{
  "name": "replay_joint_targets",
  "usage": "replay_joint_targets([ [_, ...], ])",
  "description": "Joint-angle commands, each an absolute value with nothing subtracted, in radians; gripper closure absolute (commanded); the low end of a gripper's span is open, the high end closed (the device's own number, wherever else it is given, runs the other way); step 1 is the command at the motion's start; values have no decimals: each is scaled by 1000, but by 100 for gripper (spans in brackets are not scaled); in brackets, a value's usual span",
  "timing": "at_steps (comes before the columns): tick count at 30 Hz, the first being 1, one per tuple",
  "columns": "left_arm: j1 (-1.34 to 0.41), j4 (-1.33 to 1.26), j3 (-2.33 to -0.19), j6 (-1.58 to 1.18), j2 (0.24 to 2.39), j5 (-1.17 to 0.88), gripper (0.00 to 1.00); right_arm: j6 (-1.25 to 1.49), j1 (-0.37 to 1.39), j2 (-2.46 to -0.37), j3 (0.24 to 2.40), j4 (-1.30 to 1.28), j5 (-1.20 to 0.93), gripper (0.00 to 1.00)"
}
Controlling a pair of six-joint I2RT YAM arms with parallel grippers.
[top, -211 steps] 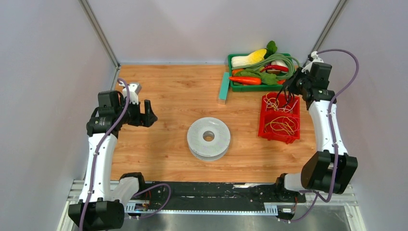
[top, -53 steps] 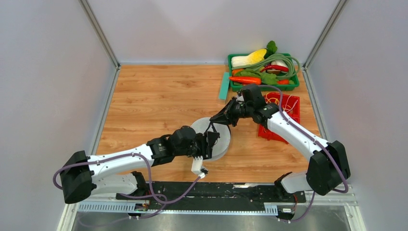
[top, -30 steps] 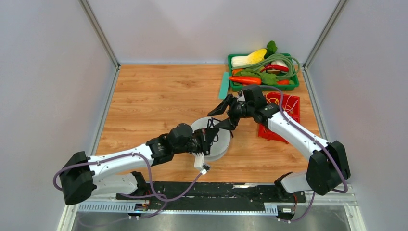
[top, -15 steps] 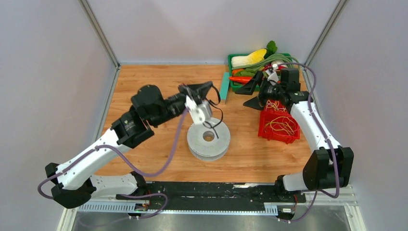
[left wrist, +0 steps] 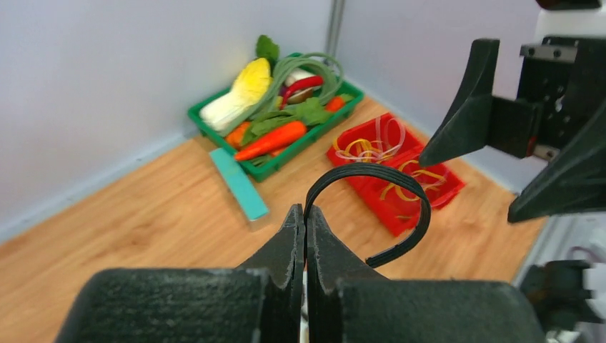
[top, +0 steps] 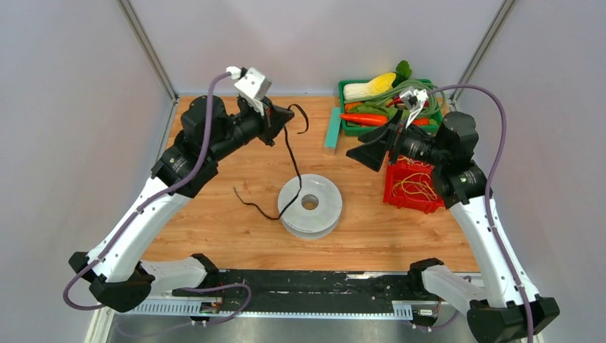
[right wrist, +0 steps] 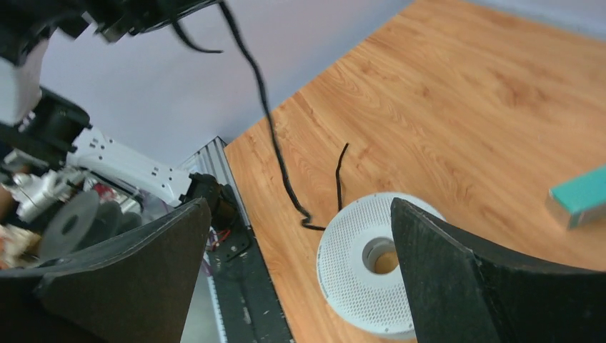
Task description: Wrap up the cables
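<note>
The cables are one thin black cord [top: 289, 151]. It hangs from my left gripper [top: 284, 118], which is shut on it high over the table's back middle. The cord drops past the white perforated spool [top: 310, 206], and its tail lies on the wood left of the spool. In the left wrist view the shut gripper [left wrist: 306, 213] pinches the cord [left wrist: 379, 171], and a short end curls out beyond the tips. My right gripper [top: 371, 146] hangs wide open and holds nothing, near the red bin [top: 392, 193]. The right wrist view shows the cord [right wrist: 275, 150], the spool [right wrist: 364, 275] and the open gripper [right wrist: 300, 206].
A green tray [top: 341, 127] at the back right holds toy vegetables and a green coiled hose. A teal block [top: 333, 130] lies left of it. The red bin has rubber bands inside. Grey walls close in both sides and the back.
My left arm lifted the cord from the spool up toward the back. My right gripper opened wide and drew back toward the red bin.
</note>
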State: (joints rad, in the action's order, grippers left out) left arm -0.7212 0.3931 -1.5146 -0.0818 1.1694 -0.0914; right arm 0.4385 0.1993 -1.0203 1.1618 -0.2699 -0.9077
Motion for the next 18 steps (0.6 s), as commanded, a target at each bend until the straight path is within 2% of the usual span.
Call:
replay_joint_targets([
  [1,-669,391,-1546,-330,1125,-320,100,206,302,-974,1177,-186,-830,0],
  [10,-592,261,-1462,-543,1065,-566,100,44,561,-1038,1270,-242,-721,3],
  [18,-523,301,-1695,-566,1094,-669,100,-41,744,-1054,1063,-43,-628,0],
])
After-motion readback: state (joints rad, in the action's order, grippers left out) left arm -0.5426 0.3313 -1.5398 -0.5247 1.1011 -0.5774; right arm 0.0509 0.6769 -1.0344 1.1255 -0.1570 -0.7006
